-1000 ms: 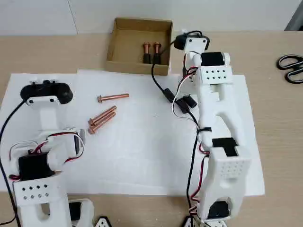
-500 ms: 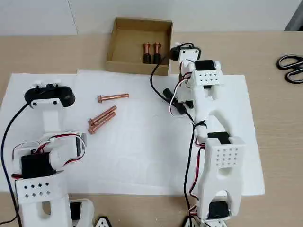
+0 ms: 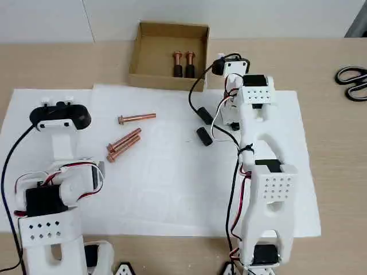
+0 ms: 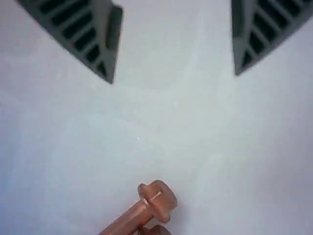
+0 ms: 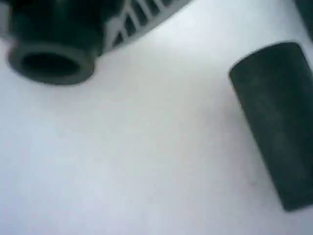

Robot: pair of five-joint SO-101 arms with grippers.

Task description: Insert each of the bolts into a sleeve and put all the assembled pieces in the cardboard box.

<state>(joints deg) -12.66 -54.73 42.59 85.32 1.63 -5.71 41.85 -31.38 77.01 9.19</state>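
Note:
Three copper bolts lie on the white paper: one alone (image 3: pixel 137 118) and a pair (image 3: pixel 123 143) side by side. Two black sleeves (image 3: pixel 205 114) (image 3: pixel 204 136) lie just left of the right arm. The right wrist view shows one sleeve (image 5: pixel 276 122) on its side and another sleeve (image 5: pixel 49 61) with its open end showing, beside a finger (image 5: pixel 137 17). My right gripper (image 5: pixel 220 19) is closed over the paper, holding a black sleeve. My left gripper (image 4: pixel 171 58) is open above bare paper, a bolt head (image 4: pixel 157 200) just short of it. The cardboard box (image 3: pixel 143 51) holds two assembled pieces (image 3: pixel 183 63).
The white paper (image 3: pixel 172 189) covers most of the wooden table. Black scissors (image 3: pixel 352 80) lie at the far right edge. A black cable (image 3: pixel 192 91) from the right arm runs across the paper near the box and the sleeves.
The right arm has drawn back from beside the box toward the sleeves, and the lower sleeve has come out from under it. The left arm has barely shifted.

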